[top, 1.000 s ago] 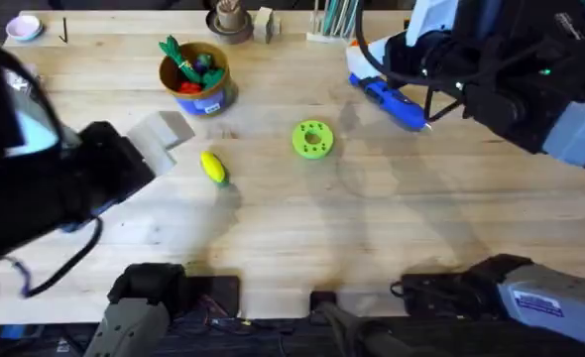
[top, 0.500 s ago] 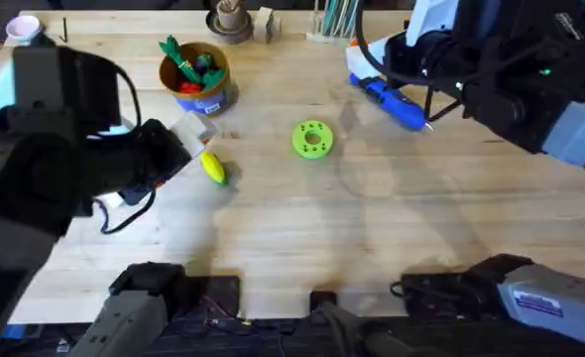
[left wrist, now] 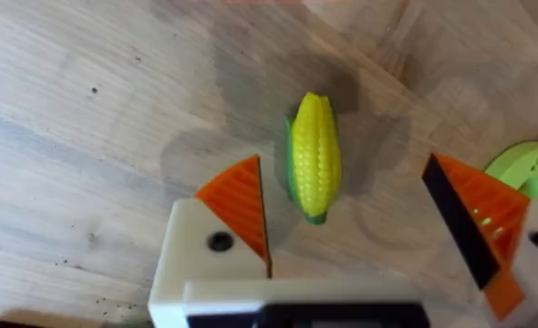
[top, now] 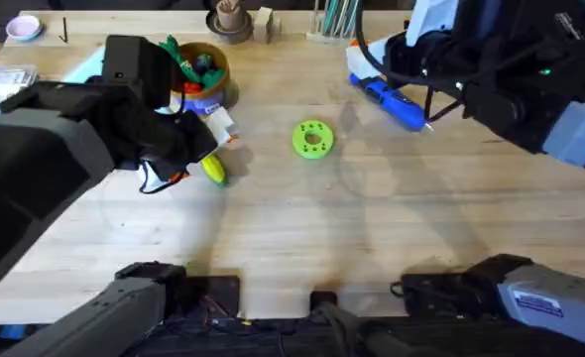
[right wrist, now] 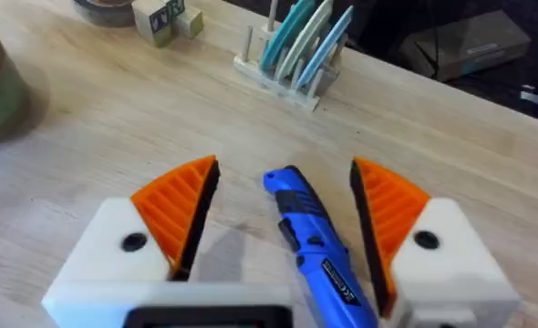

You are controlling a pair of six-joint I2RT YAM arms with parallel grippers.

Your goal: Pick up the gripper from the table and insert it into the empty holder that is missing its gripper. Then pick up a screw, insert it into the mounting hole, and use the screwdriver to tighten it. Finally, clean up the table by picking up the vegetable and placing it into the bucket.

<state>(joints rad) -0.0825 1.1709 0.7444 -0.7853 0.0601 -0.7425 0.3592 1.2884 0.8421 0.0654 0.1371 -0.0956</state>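
The vegetable (left wrist: 315, 157), a yellow toy corn with a green end, lies on the wood table a little ahead of my left gripper (left wrist: 351, 219), nearer one orange tip. That gripper is open and holds nothing. From overhead, the left gripper (top: 201, 149) hovers over the vegetable (top: 214, 171), just below the bucket (top: 197, 81), which holds red and green toys. The blue screwdriver (right wrist: 313, 239) lies on the table between the spread orange tips of my open right gripper (right wrist: 283, 214); overhead, the screwdriver (top: 392, 105) is at the back right. The loose gripper and the screw are out of view.
A green disc (top: 312, 139) sits mid-table, right of the vegetable. Along the far edge stand a brown cup of sticks (top: 230, 20), a small block (top: 264, 22), a rack of teal, white and blue plates and a pink dish (top: 23, 28).
My left arm has swung from the table's left edge rightward and forward until its gripper is over the vegetable. The right arm and the screwdriver have stayed put.
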